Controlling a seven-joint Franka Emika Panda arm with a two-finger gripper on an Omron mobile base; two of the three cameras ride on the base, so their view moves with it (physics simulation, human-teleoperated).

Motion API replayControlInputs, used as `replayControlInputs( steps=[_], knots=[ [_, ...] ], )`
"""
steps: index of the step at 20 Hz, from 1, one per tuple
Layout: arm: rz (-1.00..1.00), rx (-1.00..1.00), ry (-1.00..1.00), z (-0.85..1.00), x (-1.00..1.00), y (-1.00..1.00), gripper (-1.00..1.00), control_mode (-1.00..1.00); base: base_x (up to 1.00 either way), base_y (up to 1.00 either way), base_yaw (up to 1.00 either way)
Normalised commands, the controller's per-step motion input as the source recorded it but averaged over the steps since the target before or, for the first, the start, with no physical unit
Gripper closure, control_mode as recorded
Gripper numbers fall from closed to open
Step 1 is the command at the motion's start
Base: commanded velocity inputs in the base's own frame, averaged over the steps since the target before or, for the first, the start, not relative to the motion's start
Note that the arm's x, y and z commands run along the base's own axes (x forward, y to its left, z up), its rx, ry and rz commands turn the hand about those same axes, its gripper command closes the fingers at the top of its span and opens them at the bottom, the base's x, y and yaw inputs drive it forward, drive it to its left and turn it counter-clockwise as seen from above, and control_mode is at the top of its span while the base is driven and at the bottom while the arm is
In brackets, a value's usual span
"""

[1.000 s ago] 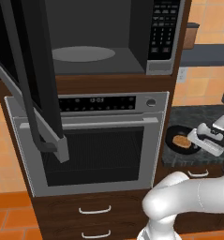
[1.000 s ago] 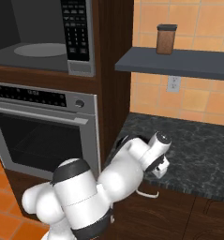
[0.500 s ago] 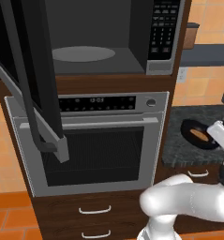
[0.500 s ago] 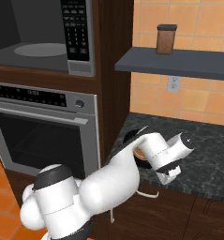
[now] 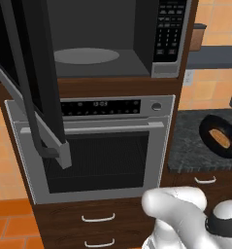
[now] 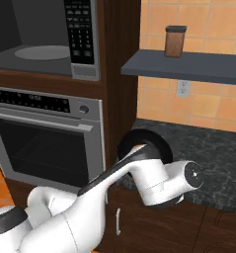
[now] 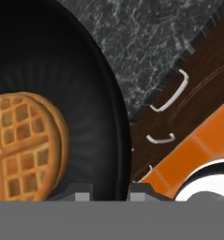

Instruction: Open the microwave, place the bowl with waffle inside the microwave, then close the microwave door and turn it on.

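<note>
left base view: door (image 5: 32,82) hangs open, bowl (image 5: 219,137) tilts above the desk (image 5: 188,146); the waffle (image 5: 219,138) could slide out. hand view: tool (image 7: 107,197) pinches the bowl rim, a thin hold that may slip.

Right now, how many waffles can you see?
1: a golden-brown round waffle lying in the small black bowl, off to the right of the silver oven. Others could be hidden.

glossy white rounded arm (image 6: 90,207), dark joints.
</note>
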Motion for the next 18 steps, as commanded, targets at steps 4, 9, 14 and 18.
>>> replayControlInputs(
  steps=[4,9,14,18],
  knots=[
    [-0.15,-0.06,-0.20,0.64,-0.41,0.77,1.00,-1.00,0.00,0.00,0.00],
    [-0.07,-0.11,-0.03,0.94,-0.22,0.84,1.00,-1.00,0.00,0.00,0.00],
    [0.00,-0.12,0.00,1.00,-0.23,0.88,1.00,-1.00,0.00,0.00,0.00],
    [0.00,-0.09,0.00,1.00,-0.29,0.86,1.00,-1.00,0.00,0.00,0.00]
  ],
)
